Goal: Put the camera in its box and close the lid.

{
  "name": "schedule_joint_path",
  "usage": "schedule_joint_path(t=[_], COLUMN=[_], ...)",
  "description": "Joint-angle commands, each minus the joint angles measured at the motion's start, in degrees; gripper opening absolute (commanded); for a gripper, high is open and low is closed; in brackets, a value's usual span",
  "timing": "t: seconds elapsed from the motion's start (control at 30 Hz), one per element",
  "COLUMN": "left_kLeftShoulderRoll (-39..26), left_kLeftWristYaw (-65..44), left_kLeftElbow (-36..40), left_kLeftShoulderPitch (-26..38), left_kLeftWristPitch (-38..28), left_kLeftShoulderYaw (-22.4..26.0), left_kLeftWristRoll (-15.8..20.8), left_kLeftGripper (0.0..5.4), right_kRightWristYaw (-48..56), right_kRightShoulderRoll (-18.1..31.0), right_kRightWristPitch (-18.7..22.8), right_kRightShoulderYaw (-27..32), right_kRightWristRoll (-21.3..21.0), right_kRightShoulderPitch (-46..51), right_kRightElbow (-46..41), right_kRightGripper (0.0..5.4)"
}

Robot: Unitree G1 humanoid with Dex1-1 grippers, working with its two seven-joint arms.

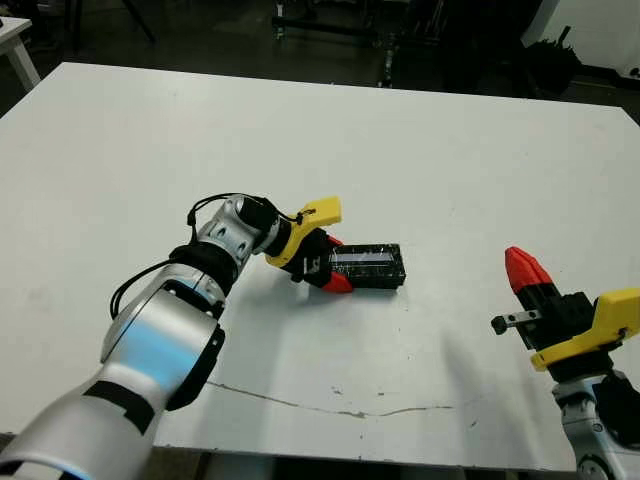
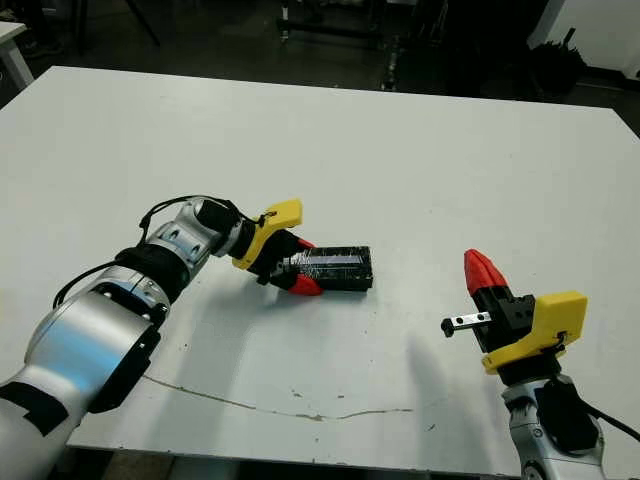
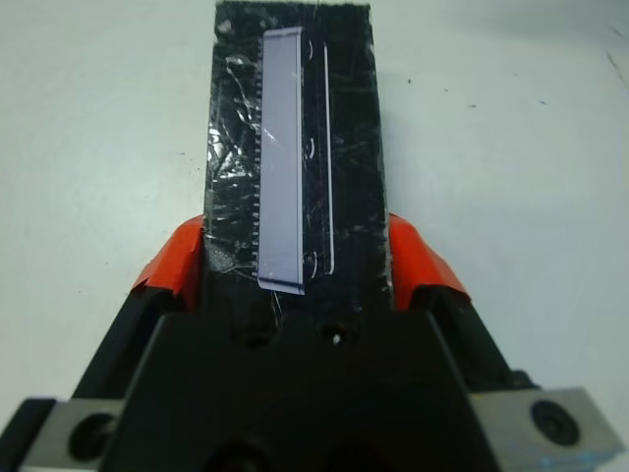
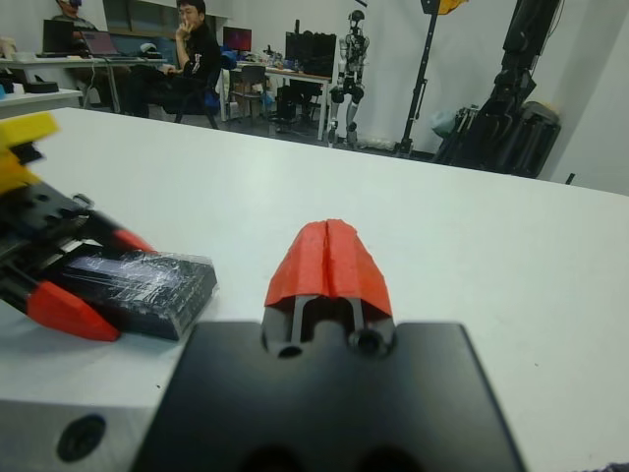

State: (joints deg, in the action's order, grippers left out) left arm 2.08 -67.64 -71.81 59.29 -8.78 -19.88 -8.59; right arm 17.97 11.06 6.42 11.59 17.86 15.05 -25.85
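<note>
Gripping the lidded box at mid-surface

Running along the bottom of the head view, a thin dark crack (image 1: 330,405) crosses the white surface (image 1: 420,130). At lower right the right pincer (image 1: 524,270) hangs apart from everything, its red fingertips pressed together on nothing. Just left of centre the left pincer (image 1: 331,264) clasps the near end of the lid (image 1: 368,264), one red fingertip (image 3: 169,267) against each long side. The lid lies flat, covering the box so that no tray wall shows. Its black top is crinkly and reflective, with a pale stripe (image 3: 279,157) down its length. Beyond the far edge, in the right wrist view's upper left, a person (image 4: 189,54) sits at a desk.
</note>
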Motion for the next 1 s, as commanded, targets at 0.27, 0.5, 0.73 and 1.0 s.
schedule_joint_path(t=[0.27,0.5,0.73,1.0], left_kLeftShoulderRoll=[5.89,4.67,2.24,-2.14], left_kLeftWristYaw=[-0.28,-0.70,-3.61,-4.55], left_kLeftElbow=[-2.08,-0.88,1.45,6.53], left_kLeftShoulderPitch=[-4.93,-4.85,-4.12,-3.93], left_kLeftWristPitch=[-0.44,-2.78,-2.04,6.14], left_kLeftShoulderYaw=[-1.48,0.66,7.09,18.83], left_kLeftWristRoll=[-2.20,-0.84,4.18,15.12], left_kLeftGripper=[4.99,5.39,5.39,5.39], right_kRightWristYaw=[-0.52,0.22,0.32,-0.51], right_kRightShoulderRoll=[1.11,1.34,1.22,0.66], right_kRightWristPitch=[0.69,-0.25,-0.64,-0.14], right_kRightShoulderYaw=[0.19,0.45,0.34,0.26], right_kRightWristRoll=[-0.12,0.21,-0.09,-0.19], right_kRightShoulderPitch=[0.35,0.12,0.09,0.32], right_kRightElbow=[-0.32,0.57,0.75,0.48], right_kRightGripper=[0.00,0.00,0.00,0.00])
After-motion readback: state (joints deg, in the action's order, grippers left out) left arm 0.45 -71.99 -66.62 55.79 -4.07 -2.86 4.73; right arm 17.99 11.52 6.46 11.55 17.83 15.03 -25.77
